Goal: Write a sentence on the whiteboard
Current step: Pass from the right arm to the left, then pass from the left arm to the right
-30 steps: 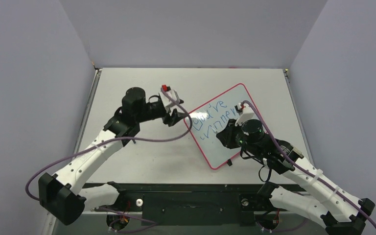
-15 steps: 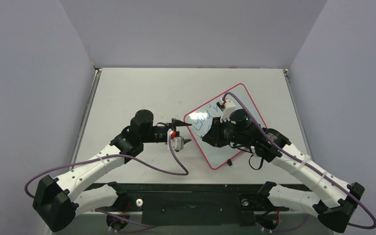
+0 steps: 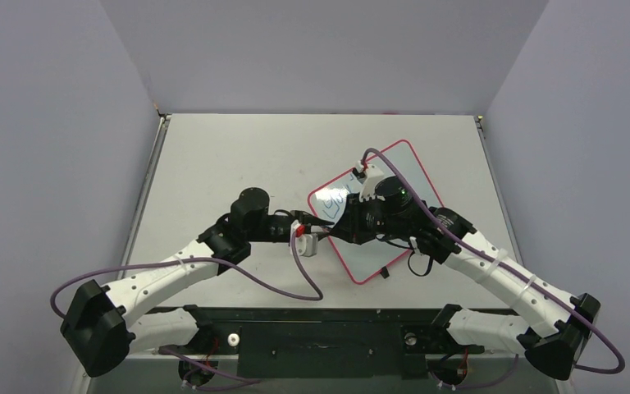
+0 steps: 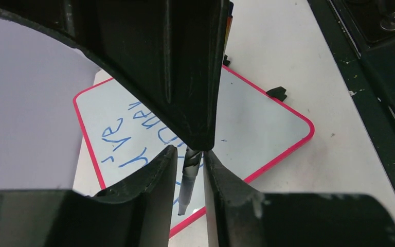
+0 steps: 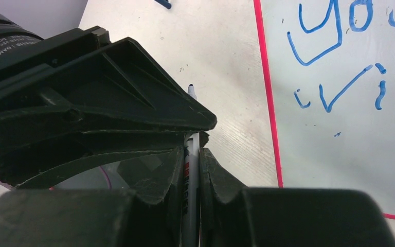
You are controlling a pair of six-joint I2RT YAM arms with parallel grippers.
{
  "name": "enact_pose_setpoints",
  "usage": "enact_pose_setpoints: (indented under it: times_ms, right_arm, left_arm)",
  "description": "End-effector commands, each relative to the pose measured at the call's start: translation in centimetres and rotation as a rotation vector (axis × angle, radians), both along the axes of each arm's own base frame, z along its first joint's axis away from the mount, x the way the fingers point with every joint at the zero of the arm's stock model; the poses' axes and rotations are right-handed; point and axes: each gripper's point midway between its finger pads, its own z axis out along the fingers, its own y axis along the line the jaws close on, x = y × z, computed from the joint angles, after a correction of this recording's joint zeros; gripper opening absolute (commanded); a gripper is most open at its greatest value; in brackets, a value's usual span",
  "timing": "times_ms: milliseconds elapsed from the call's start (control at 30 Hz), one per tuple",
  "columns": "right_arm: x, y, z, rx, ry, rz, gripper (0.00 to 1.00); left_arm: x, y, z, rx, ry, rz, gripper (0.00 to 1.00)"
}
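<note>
The whiteboard (image 3: 395, 168), pink-framed, lies tilted on the table right of centre. Blue lettering of the sentence (image 4: 126, 131) shows on it, partly covered by the arms, and is close up in the right wrist view (image 5: 339, 46). My right gripper (image 5: 190, 149) is shut on a grey pen (image 5: 191, 175), held over the board's left edge (image 3: 335, 230). My left gripper (image 4: 189, 152) meets it tip to tip. Its fingers (image 4: 154, 180) stand either side of the pen's tip end (image 4: 186, 188), with a narrow gap still showing on one side.
A black foot (image 4: 276, 93) sticks out at the board's edge. Purple cables (image 3: 303, 279) loop from both wrists over the table. A small blue object (image 5: 163, 2) lies on the table left of the board. The black base rail (image 3: 320, 328) runs along the near edge.
My left arm swung down from the board's far-left side to meet the right gripper, and its jaws narrowed around the pen. The right gripper carried the pen leftward across the board.
</note>
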Motion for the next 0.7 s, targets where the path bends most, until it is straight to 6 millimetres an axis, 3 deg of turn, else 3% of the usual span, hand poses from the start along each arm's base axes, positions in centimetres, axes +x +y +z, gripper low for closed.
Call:
enact_pose_setpoints:
  times_ms: [0,67,100,167,233,267,300,367,667]
  right_arm:
    - [0.7,1.1,3.1,0.086,-0.059,0.012,0.00]
    - [0.7,1.2,3.3,0.096,-0.062,0.011,0.00]
    - [0.7,1.2,3.4,0.100,-0.064,0.011,0.00]
    - [0.7,1.2,3.6,0.109,-0.067,0.009,0.00]
    - [0.8,1.1,3.9,0.116,-0.075,-0.003,0.04]
    - [1.1,0.9,3.9,0.113,-0.081,-0.022,0.09]
    - [1.3,0.7,3.9,0.111,-0.088,-0.035,0.22]
    - [1.5,0.5,4.0,0.110,-0.095,-0.053,0.32]
    - [1.9,0.9,3.8,0.112,-0.094,-0.064,0.32]
  left_arm:
    - [0.3,-0.8,1.5,-0.070,0.005,0.018,0.21]
    - [0.3,-0.9,1.5,-0.078,0.016,0.022,0.15]
    - [0.3,-1.0,1.5,-0.079,0.026,0.024,0.07]
    - [0.3,-1.0,1.5,-0.083,0.041,0.035,0.00]
    - [0.4,-1.1,1.7,-0.093,0.057,0.043,0.00]
    - [0.5,-1.1,1.8,-0.098,0.058,0.050,0.00]
    - [0.5,-1.1,1.9,-0.100,0.065,0.054,0.00]
    - [0.6,-1.1,2.0,-0.107,0.074,0.059,0.00]
    - [0.4,-1.1,2.5,-0.131,0.086,0.055,0.00]
